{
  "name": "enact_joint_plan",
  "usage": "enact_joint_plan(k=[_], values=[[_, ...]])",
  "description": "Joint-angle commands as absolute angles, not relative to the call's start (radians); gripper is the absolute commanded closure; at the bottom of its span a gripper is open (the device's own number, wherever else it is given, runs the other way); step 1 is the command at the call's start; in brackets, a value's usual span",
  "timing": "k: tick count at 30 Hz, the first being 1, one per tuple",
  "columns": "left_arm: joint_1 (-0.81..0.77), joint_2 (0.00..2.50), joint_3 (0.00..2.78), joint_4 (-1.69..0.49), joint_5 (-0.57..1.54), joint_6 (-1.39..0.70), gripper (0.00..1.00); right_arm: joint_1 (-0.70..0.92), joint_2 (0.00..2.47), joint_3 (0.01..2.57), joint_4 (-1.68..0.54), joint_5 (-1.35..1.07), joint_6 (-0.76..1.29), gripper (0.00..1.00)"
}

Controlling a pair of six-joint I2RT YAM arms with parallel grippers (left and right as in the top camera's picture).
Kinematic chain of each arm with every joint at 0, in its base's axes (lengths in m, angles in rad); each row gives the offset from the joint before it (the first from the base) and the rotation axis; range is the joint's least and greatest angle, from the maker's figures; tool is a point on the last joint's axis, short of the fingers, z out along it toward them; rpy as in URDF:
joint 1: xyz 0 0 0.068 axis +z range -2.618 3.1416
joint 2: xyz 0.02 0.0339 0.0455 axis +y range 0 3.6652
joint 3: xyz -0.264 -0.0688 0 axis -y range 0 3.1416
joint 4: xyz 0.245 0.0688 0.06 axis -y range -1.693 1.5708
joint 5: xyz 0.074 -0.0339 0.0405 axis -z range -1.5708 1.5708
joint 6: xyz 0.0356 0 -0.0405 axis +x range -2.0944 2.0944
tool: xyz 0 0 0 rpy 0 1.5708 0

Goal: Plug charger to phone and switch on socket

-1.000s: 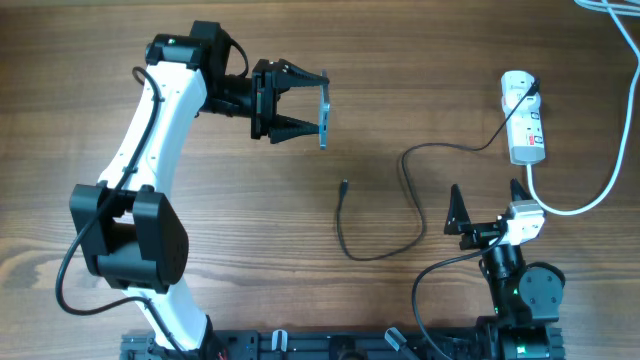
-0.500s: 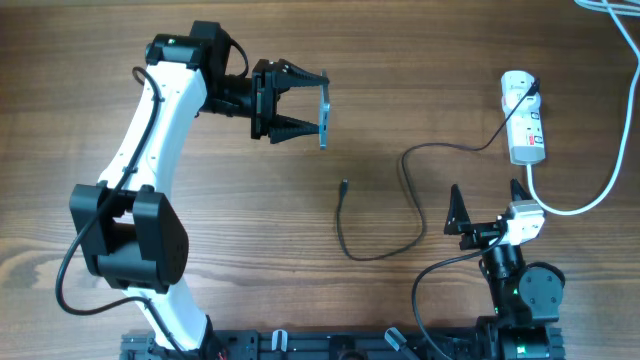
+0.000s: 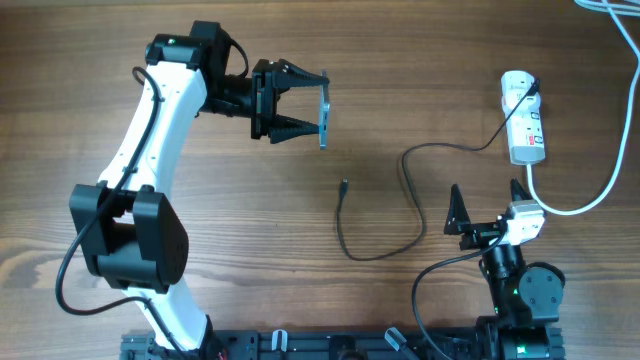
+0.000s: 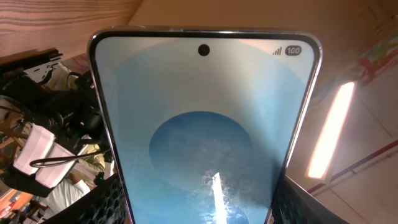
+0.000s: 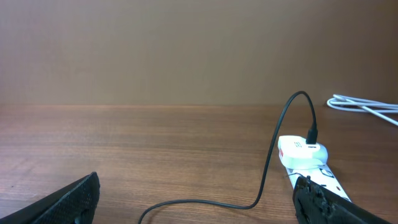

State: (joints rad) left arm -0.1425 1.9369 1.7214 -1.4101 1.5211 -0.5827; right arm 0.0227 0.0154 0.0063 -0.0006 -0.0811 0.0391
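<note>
The left end effector (image 3: 312, 106) is clamped on the white-rimmed, glowing smartphone (image 4: 205, 143) (held edge-on above the wooden worktop (image 3: 240, 220)). The right end effector (image 3: 486, 196) gapes empty near the thin black charger cable (image 3: 412, 190).

A robotics lab: the left arm (image 3: 155, 130) and right arm (image 3: 515, 275) stand on a black rail (image 3: 300, 345) at 6 o'clock of the table (image 3: 250, 250). A strip light (image 4: 329, 130) (ceiling-mounted) glows.

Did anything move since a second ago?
No, nothing visibly moved. The left gripper still grips the phone turned up on its edge. The charger still lies loose on the table with its plug in the socket. The right gripper still waits open and empty.
</note>
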Motion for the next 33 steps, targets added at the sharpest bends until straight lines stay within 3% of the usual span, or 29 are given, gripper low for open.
enact_joint_plan(k=[1, 25, 28, 33], values=[[-0.139, 1.905, 1.743, -1.412, 1.577, -0.585, 0.4, 0.017, 0.009, 0.005, 0.001, -0.068, 0.026, 0.0], [-0.139, 1.905, 1.743, -1.412, 1.577, -0.585, 0.4, 0.017, 0.009, 0.005, 0.038, -0.079, 0.051, 0.0], [-0.139, 1.905, 1.743, -1.412, 1.577, -0.585, 0.4, 0.017, 0.01, 0.005, 0.012, -0.198, 0.244, 0.0], [-0.139, 1.905, 1.743, -1.412, 1.577, -0.585, 0.41, 0.019, 0.016, 0.005, 0.035, -0.369, 0.829, 0.0]])
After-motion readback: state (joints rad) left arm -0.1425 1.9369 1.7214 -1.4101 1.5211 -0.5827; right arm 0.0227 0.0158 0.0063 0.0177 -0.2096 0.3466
